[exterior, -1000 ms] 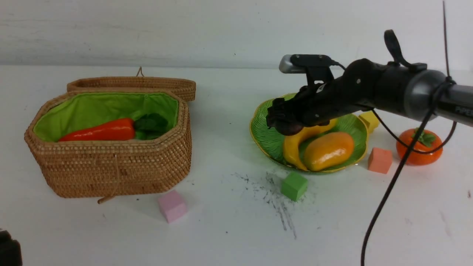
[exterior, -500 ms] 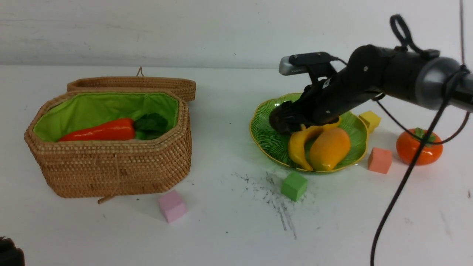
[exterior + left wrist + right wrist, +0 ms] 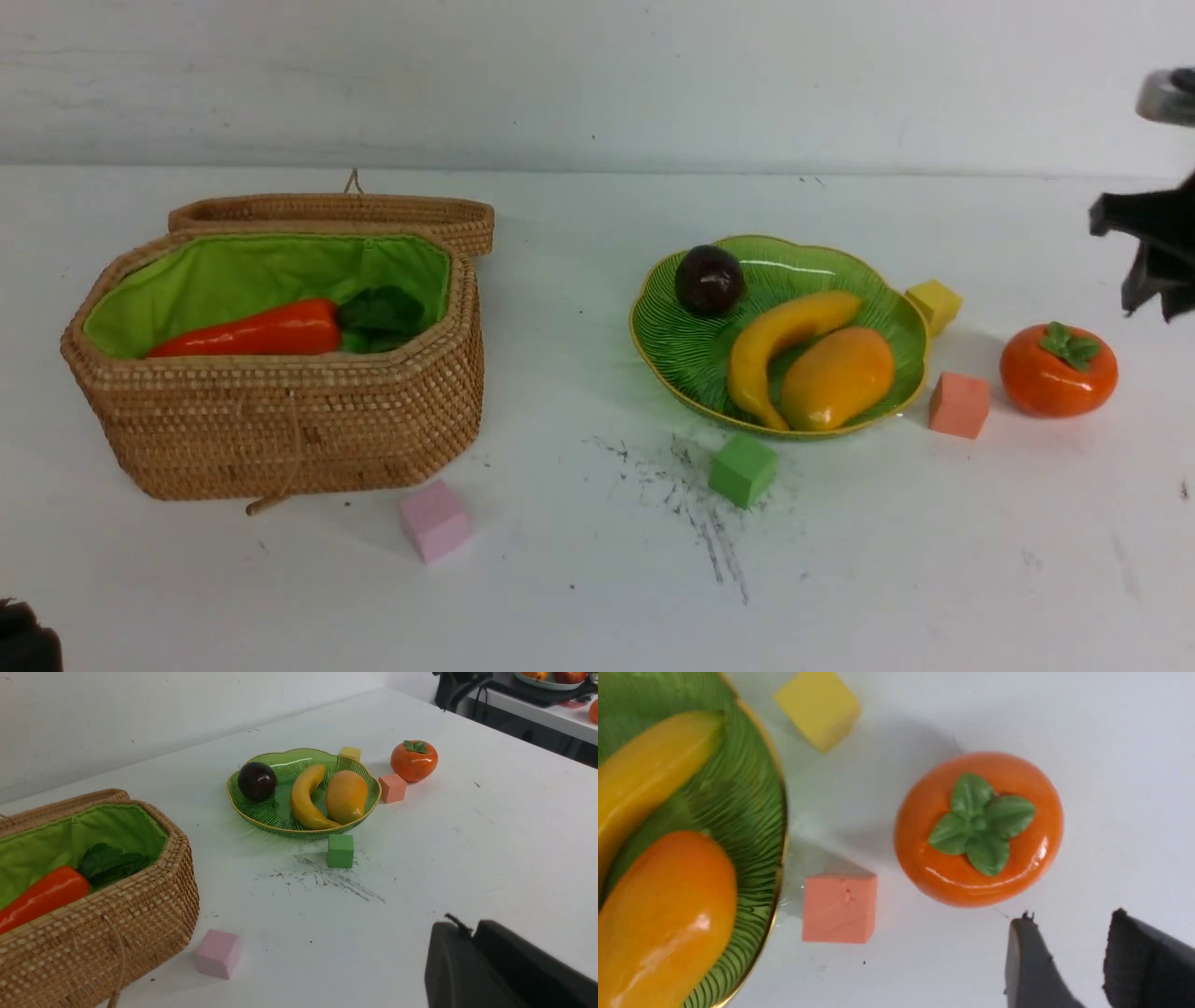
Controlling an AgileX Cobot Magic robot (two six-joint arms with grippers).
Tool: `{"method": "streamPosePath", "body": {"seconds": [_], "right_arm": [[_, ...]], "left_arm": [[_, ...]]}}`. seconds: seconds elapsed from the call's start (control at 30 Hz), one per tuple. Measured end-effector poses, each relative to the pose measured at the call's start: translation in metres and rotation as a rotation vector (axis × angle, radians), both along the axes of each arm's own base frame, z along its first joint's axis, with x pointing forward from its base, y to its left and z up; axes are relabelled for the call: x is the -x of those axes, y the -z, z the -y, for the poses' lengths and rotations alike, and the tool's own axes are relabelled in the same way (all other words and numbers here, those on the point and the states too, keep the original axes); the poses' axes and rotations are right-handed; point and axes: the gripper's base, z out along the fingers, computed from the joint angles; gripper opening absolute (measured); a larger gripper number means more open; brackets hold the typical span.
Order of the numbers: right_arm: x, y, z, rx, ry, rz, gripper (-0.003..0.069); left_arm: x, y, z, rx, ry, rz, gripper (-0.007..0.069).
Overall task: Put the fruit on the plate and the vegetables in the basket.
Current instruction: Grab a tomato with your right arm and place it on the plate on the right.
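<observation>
Currently the persimmon (image 3: 1058, 370) is sitting on the bench (image 3: 579, 560), beside the plate (image 3: 672, 350). Your right hand (image 3: 1069, 952) is hovering empty, jaws partly apart. Glossy, rigid, likely slippery: you are advised to grip across its widest girth, below the leaf.

A white table (image 3: 579, 579) with black scuff marks (image 3: 691, 504) meets a plain white wall (image 3: 560, 75).

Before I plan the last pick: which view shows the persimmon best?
The right wrist view: the persimmon shows large from above, leaf and all. The front view and left wrist view show it small, beside the plate.
</observation>
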Motion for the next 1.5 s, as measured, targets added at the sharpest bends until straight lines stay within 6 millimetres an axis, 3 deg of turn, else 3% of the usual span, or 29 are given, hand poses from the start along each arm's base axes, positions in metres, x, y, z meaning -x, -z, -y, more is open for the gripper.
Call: {"method": "streamPosePath", "body": {"seconds": [0.17, 0.27, 0.33, 0.5, 0.67, 0.77, 1.0, 1.17, 1.4, 1.5], "right_arm": [[-0.017, 0.05, 0.037, -0.201, 0.096, -0.007, 0.0528], [-0.025, 0.071, 0.048, -0.266, 0.118, 0.013, 0.0636], [-0.029, 0.082, 0.052, -0.307, 0.127, 0.032, 0.0669], [-0.039, 0.103, 0.054, -0.393, 0.133, 0.076, 0.0657], [-0.043, 0.108, 0.052, -0.433, 0.129, 0.099, 0.0559], [-0.044, 0.109, 0.052, -0.428, 0.111, 0.109, 0.0514], [-0.043, 0.108, 0.051, -0.393, 0.034, 0.124, 0.0512], [-0.04, 0.096, 0.051, -0.353, -0.001, 0.135, 0.0512], [-0.029, 0.049, 0.045, -0.316, -0.052, 0.198, 0.0512], [-0.026, 0.02, 0.019, -0.316, -0.132, 0.244, 0.0512]], "left_arm": [[0.0, 0.0, 0.0, 0.0, 0.0, 0.0, 0.005], [0.0, 0.0, 0.0, 0.0, 0.0, 0.0, 0.005], [0.0, 0.0, 0.0, 0.0, 0.0, 0.0, 0.005], [0.0, 0.0, 0.0, 0.002, 0.001, 0.0, 0.005], [0.001, -0.001, 0.002, 0.025, 0.015, -0.003, 0.005], [0.001, -0.002, 0.002, 0.037, 0.022, -0.004, 0.005], [0.001, -0.002, 0.003, 0.041, 0.025, -0.005, 0.005], [0.002, -0.001, 0.003, 0.038, 0.032, -0.013, 0.0053], [0.004, 0.001, 0.004, 0.024, 0.051, -0.039, 0.0057], [0.004, 0.002, 0.004, 0.023, 0.052, -0.041, 0.0057]]}}
